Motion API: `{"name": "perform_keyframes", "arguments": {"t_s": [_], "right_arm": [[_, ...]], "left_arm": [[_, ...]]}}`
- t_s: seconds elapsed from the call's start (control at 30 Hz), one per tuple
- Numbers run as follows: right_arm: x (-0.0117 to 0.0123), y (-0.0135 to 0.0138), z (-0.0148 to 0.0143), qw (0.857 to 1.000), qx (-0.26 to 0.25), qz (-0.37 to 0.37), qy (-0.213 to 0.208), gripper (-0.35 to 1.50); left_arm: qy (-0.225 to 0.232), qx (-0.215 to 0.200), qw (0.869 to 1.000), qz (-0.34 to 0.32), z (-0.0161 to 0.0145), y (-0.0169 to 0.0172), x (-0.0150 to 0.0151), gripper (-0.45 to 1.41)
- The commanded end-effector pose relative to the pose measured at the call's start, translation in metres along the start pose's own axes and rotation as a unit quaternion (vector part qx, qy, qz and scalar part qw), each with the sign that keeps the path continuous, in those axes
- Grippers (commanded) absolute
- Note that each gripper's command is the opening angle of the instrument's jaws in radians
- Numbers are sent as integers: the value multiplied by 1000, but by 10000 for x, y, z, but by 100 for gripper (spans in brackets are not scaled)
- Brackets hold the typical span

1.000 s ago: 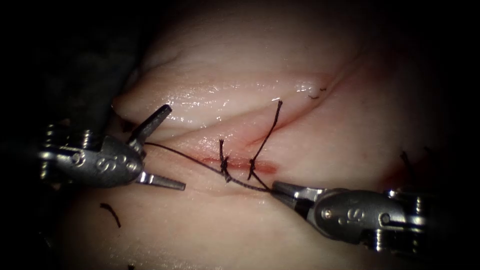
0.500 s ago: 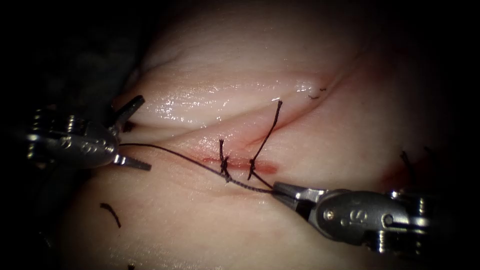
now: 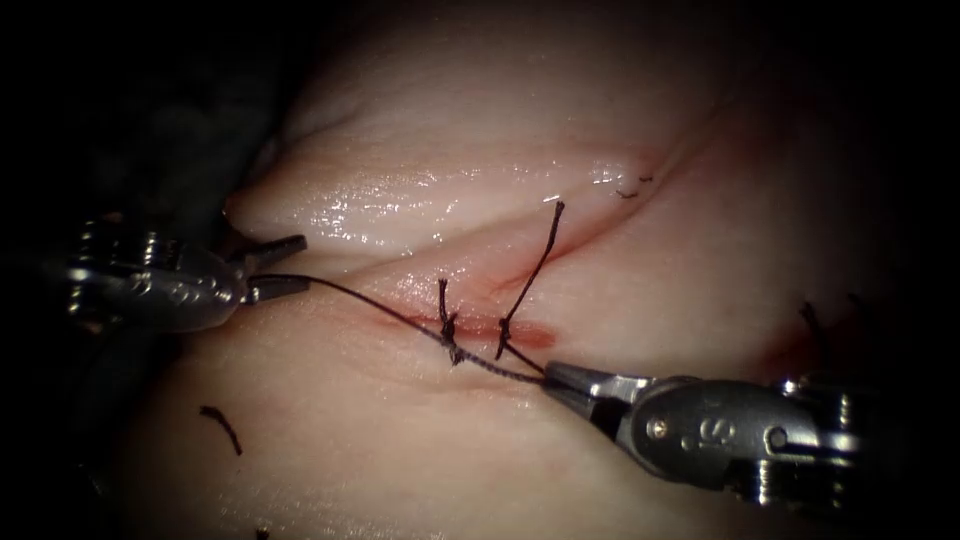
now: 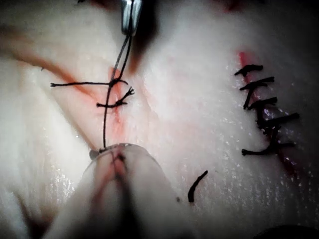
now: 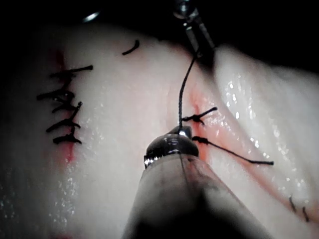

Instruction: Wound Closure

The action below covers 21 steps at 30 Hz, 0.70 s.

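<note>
Dark, limp thread [image 3: 380,312] runs in a slightly slack curve across the cut [image 3: 480,325] in the tissue [image 3: 420,440], from the left tool [image 3: 285,268], whose jaws are partly open around it, to the right tool [image 3: 560,380], which is closed on it. It looks light, thin and slippery, best gripped flat between the jaws, well clear of the knot [image 3: 450,325]; where the needle is I cannot tell.

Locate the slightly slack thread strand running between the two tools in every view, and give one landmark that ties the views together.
Endoscope view: the slightly slack thread runs from the left claw across the cut to the right claw.
Left wrist view: the strand runs between the two tools.
Right wrist view: the strand likewise.
Shared landmark: the knotted stitch beside the strand.
</note>
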Motion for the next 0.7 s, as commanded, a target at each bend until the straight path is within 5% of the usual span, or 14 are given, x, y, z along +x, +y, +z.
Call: {"name": "perform_keyframes", "arguments": {"t_s": [0.03,0.3,0.4,0.43,0.7], "right_arm": [[1,-3,8,1000,0,-1,1,-35],[0,-5,7,1000,1,-2,8,-35],[2,-7,5,1000,0,4,12,105],[3,-8,3,1000,-3,16,22,131],[12,-12,-37,987,36,83,130,148]], "left_arm": [[2,-2,1000,-20,5,4,-2,-45],[36,-4,999,-38,-22,-1,-11,-45],[47,24,998,-22,-33,-4,0,-45],[50,32,998,-17,-37,-5,5,-45],[69,64,996,0,-48,-21,45,-45]]}}
